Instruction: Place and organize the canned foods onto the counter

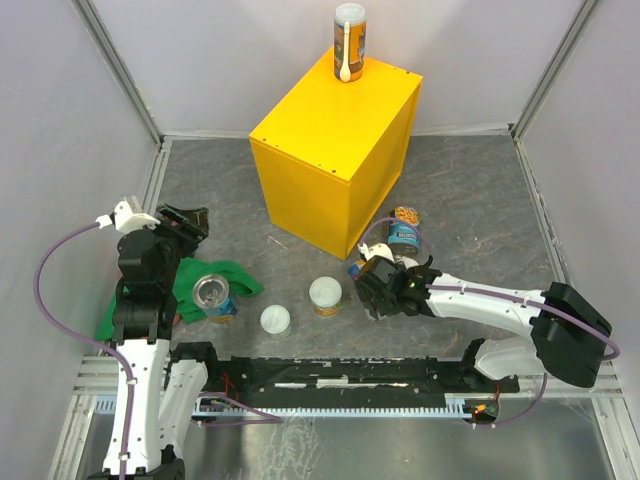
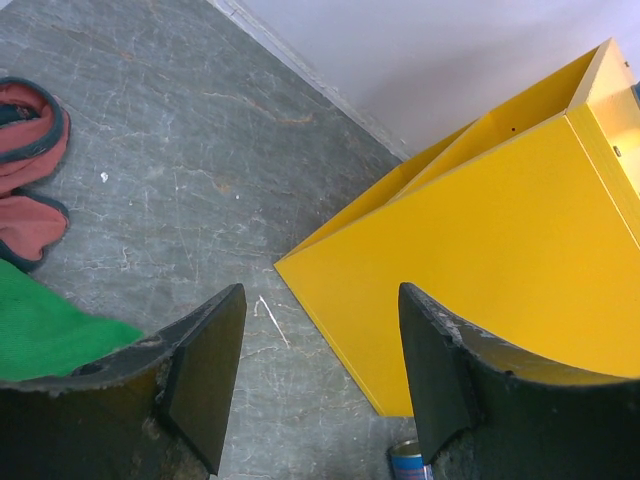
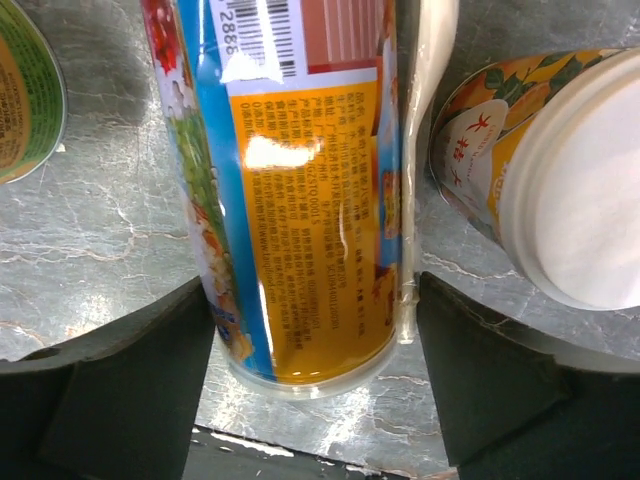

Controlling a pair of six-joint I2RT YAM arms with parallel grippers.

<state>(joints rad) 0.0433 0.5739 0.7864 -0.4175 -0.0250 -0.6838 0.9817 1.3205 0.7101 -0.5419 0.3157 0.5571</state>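
My right pincer (image 3: 315, 300) stands wide astride a lying orange-labelled can (image 3: 310, 200); gripped or not, I cannot tell. My left pincer (image 2: 320, 295), part open, holds nothing; the yellow cabinet (image 2: 480, 240) lies just ahead.

Orange-labelled can (image 3: 300, 220): barcode (image 3: 262, 25) digits cut off; fine print illegible.

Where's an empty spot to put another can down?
The yellow counter's top is bare in front of the orange can. The grey table left of the counter is free too. It's crowded between the green cloth and the right arm, where short cans stand.
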